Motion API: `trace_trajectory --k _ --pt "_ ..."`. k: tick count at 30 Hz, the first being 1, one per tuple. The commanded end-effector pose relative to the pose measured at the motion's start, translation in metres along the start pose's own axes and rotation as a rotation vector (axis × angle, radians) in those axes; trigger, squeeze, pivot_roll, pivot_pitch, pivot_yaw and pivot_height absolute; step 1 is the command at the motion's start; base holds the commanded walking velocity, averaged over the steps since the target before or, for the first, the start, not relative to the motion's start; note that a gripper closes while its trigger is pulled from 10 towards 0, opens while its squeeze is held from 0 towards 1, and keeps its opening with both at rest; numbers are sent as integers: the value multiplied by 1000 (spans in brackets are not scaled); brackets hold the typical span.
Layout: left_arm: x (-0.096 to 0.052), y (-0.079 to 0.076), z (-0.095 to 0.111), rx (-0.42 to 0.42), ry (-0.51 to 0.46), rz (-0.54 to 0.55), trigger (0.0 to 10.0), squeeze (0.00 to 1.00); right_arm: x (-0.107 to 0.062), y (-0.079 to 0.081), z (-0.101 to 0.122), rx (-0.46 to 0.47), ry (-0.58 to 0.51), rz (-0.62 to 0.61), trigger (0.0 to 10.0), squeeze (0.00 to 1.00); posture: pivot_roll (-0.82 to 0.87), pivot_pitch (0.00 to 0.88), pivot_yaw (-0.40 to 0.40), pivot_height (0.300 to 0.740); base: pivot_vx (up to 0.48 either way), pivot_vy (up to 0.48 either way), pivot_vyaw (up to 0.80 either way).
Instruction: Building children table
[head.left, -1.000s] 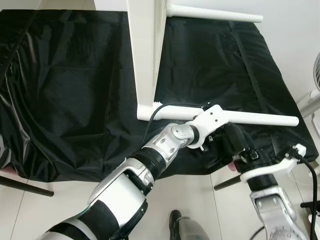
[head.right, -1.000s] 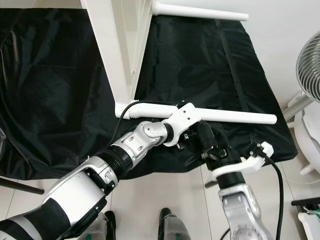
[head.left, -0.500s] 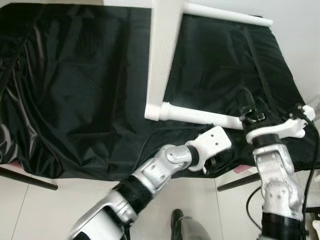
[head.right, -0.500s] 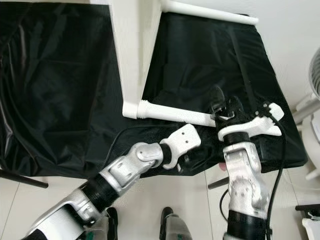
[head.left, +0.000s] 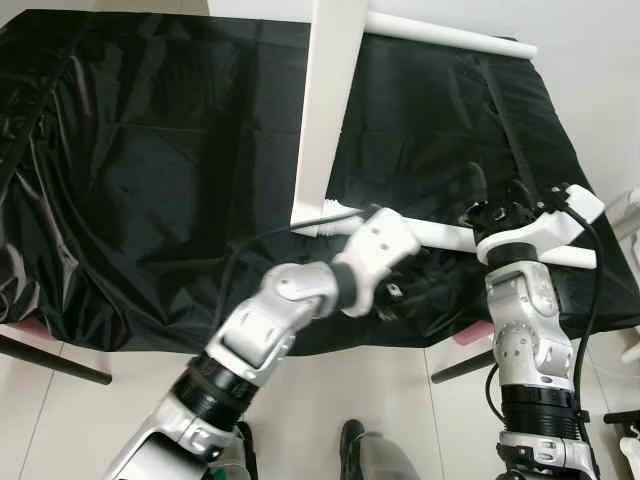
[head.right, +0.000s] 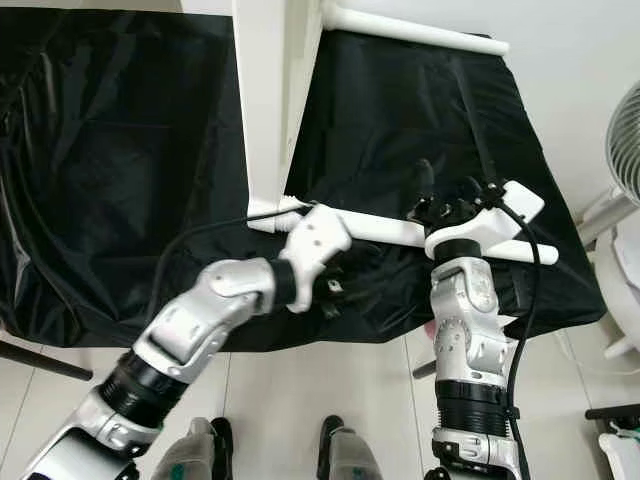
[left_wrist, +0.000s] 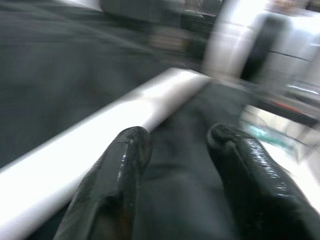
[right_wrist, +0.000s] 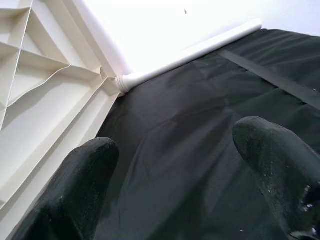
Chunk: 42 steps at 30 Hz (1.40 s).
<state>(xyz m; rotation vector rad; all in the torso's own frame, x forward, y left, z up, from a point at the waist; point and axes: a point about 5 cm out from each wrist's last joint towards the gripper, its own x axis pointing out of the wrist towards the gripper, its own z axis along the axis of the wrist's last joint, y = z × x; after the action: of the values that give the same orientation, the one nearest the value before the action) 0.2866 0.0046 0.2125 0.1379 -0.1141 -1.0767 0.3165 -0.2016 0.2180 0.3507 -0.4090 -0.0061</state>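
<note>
No legible text

No lettering, label, brand, number or sign can be read on any surface shown; the left wrist view is too blurred for marks to be made out.

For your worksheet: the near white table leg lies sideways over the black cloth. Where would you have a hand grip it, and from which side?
Grip the near leg mid-shaft, between the left hand and right hand, probably from above. It is a plain round tube lying level just over the cloth, one end socketed in the tabletop, so fingers can straddle it there.
</note>
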Motion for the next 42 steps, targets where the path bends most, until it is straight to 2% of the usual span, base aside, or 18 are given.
trace_trajectory --k 1,2,3,5,6,7,8,9,16,17,21,22,26,28,33,37,39,42 --pt "-20 7 -7 -53 28 78 10000 1000 -2 -3 -4 -20 -1 1 10000 1000 111 206 -73 740 0 0 0" --pt "-27 10 -10 -67 38 101 10000 1000 -2 -3 -5 -22 -2 4 10000 1000 111 204 -80 740 0 0 0" --pt "-27 10 -10 -67 38 101 10000 1000 -2 -3 -5 -22 -2 4 10000 1000 111 204 -80 740 0 0 0" --pt "-47 16 -14 -63 71 146 10000 1000 -4 -4 -6 -36 -2 10 10000 1000 114 202 -89 740 0 0 0" --pt "-54 17 -15 -57 83 157 10000 1000 -5 -4 -6 -40 -1 14 10000 1000 114 202 -89 740 0 0 0" --pt "-54 17 -15 -57 83 157 10000 1000 -5 -4 -6 -40 -1 14 10000 1000 114 202 -89 740 0 0 0" --pt "-67 20 -15 -49 92 185 10000 1000 -8 -5 -8 -47 8 17 10000 1000 119 201 -95 740 0 0 0" --pt "-72 20 -15 -46 99 197 10000 1000 -10 -5 -9 -52 15 20 10000 1000 121 200 -99 740 0 0 0" --pt "-90 22 -12 -15 125 231 10000 1000 -15 -10 -11 -72 29 19 10000 1000 126 197 -105 740 0 0 0" --pt "-95 26 -8 4 128 261 10000 1000 -16 -12 -10 -82 27 16 10000 1000 126 197 -105 740 0 0 0" --pt "-103 34 -1 51 125 340 10000 1000 -17 -16 -9 -102 24 6 10000 1000 126 193 -104 740 0 0 0" --pt "-105 38 3 63 109 372 10000 0 -17 -17 -9 -110 22 3 10000 1000 126 193 -104 740 0 0 0" --pt "-104 45 9 74 63 482 10000 0 -17 -14 -9 -132 22 13 10000 1000 126 193 -104 740 0 0 0" --pt "-104 45 9 74 63 482 10000 0 -17 -14 -9 -132 22 13 10000 1000 126 193 -104 740 0 0 0" --pt "-97 44 14 68 -7 561 10000 0 -16 -10 -11 -130 28 26 10000 1000 111 186 -110 740 0 0 0" --pt "-87 42 18 46 -60 576 10000 0 -15 -7 -11 -131 27 35 10000 1000 105 181 -119 740 0 0 0" --pt "-73 38 21 37 -94 551 10000 0 -11 -6 -12 -129 23 37 10000 1000 102 177 -127 740 0 0 0" --pt "-66 39 21 50 -94 558 10000 0 -10 -5 -11 -123 18 36 10000 1000 99 176 -127 740 0 0 0"
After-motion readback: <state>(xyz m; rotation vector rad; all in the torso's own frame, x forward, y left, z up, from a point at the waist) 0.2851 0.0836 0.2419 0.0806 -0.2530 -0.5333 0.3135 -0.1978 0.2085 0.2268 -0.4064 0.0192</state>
